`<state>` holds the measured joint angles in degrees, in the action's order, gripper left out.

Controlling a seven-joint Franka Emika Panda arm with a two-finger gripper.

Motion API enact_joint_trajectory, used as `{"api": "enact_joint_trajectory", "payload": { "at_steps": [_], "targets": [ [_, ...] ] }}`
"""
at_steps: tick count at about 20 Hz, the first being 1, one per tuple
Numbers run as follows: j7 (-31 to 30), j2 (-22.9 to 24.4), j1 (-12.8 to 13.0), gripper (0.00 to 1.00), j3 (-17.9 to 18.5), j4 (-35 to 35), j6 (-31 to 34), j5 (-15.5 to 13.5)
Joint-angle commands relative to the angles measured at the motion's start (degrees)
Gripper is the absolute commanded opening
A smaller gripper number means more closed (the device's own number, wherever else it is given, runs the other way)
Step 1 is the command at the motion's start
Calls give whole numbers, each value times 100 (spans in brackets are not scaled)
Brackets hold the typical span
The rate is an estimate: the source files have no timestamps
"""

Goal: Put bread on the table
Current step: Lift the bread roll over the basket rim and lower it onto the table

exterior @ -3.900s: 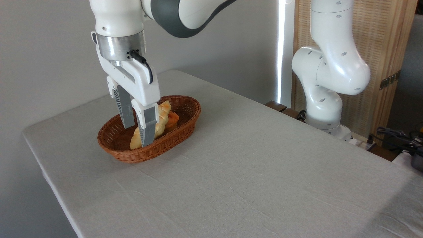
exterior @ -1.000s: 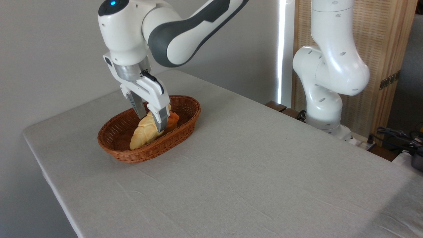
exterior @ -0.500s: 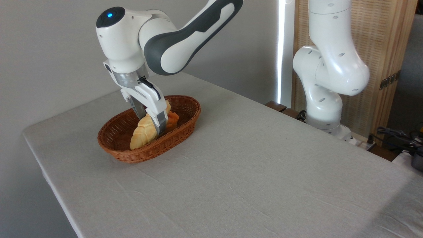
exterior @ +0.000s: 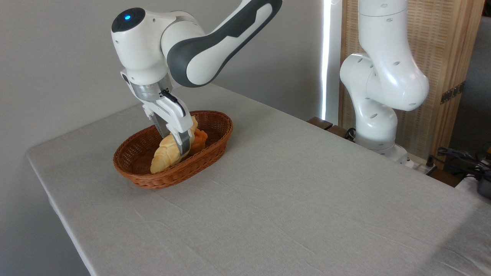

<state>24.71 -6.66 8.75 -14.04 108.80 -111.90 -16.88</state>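
Observation:
The bread, a pale golden braided loaf, lies lengthwise in a brown wicker basket at the back left of the table. My gripper reaches down into the basket and straddles the loaf's middle. One finger is in front of the loaf and the other is partly hidden behind it. The jaws are closing toward its sides, not yet shut on it. The loaf's lower end still rests in the basket.
A small orange muffin-like pastry sits in the basket just right of the loaf. The arm's white base stands off the table's far right edge. Cables and a dark object lie at the right.
The gripper has come down from above the basket onto the loaf. In the last half second its near finger has drawn in toward the bread. The loaf has not shifted.

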Motion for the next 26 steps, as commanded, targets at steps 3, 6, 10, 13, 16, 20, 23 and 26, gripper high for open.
{"api": "enact_joint_trajectory", "payload": {
  "at_steps": [3, 6, 10, 13, 16, 20, 23, 26],
  "targets": [
    [104, 16, 13, 28, 41, -43, -16, 1],
    [104, 173, 13, 28, 77, -87, 45, 1],
    [104, 429, -40, 32, 121, -420, 466, -17],
    [139, 700, -49, 32, 349, -500, 634, 1],
    [419, 789, -49, 33, 840, -491, 809, 115],
    [824, 649, -58, 46, 1271, -447, 819, 852],
    [1262, 570, -58, 71, 1535, -298, 801, 1081],
    [1563, 509, -66, 100, 1606, -140, 810, 1397]
  ]
}}
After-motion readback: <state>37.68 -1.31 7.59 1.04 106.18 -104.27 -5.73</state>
